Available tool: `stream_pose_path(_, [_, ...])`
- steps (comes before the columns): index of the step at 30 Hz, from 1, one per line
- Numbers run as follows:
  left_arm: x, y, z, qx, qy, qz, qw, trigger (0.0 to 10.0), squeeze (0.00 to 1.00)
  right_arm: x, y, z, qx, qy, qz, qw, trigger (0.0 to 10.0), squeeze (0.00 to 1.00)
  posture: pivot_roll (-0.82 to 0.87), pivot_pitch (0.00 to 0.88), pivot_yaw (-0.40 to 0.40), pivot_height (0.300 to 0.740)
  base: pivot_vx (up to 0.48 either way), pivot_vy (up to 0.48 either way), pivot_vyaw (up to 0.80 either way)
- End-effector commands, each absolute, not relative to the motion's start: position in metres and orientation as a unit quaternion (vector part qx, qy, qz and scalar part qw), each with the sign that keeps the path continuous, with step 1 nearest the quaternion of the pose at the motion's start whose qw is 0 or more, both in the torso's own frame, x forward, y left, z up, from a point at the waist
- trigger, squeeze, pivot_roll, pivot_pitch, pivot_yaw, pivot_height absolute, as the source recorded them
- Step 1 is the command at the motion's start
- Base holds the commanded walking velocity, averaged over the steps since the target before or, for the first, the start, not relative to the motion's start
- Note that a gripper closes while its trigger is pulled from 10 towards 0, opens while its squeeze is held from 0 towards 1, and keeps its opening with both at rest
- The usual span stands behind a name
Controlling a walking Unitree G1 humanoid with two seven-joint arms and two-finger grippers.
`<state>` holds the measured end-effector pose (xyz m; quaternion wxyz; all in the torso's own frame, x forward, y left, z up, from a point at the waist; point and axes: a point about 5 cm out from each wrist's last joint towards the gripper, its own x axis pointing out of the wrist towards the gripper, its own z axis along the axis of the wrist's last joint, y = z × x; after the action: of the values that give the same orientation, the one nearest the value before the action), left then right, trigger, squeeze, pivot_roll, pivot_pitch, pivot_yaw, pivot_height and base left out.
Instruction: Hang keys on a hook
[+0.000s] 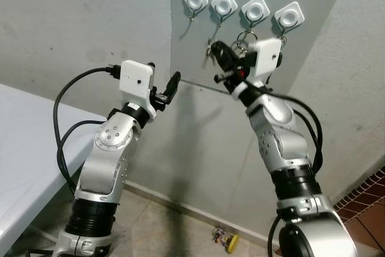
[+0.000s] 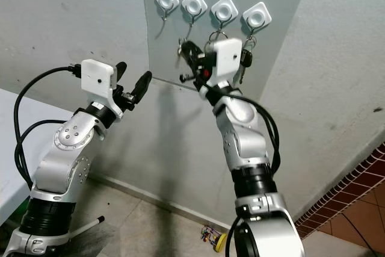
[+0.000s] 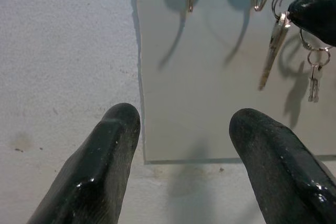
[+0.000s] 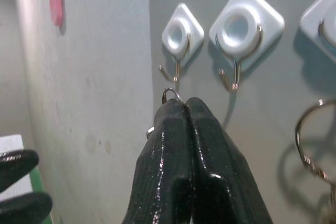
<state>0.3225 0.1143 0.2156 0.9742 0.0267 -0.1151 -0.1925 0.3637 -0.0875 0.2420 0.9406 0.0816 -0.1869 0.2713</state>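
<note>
Keys are hanging from the right gripper, whose black fingers are pressing tightly together on the key ring, a small loop of it poking out above the tips. The right arm is reaching up and forward from the elbow toward the grey panel on the wall, holding the ring just below the second white diamond hook in the row of four along the panel's top edge. Another ring with small keys is already dangling from the third hook. The left arm is bending upward beside it, its left gripper pointing at the panel's lower left corner with fingers spread wide and gripping nothing, apart from the wall.
</note>
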Motion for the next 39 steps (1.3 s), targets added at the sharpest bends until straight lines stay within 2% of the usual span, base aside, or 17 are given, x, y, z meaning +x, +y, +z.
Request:
stream_pose_path(1, [0.322,0.11,0.228,0.022,-0.129,-0.205,0.97,10.0,0.0,0.368,-0.089,0.25,0.094,-0.196,0.261,0.941,10.0,0.0,-0.07,0.0,-0.038,0.724,0.0,0.0,0.0])
stream_pose_path(16, [0.322,0.109,0.236,0.015,-0.137,-0.207,0.969,10.0,0.0,0.378,-0.087,0.26,0.146,-0.189,0.237,0.942,10.0,0.0,-0.06,0.0,-0.039,0.724,0.0,0.0,0.0])
stream_pose_path(39, [0.322,0.11,0.238,0.007,-0.138,-0.198,0.97,10.0,0.0,0.396,-0.082,0.273,0.211,-0.128,0.196,0.949,10.0,0.0,-0.05,0.0,-0.054,0.724,0.0,0.0,0.0])
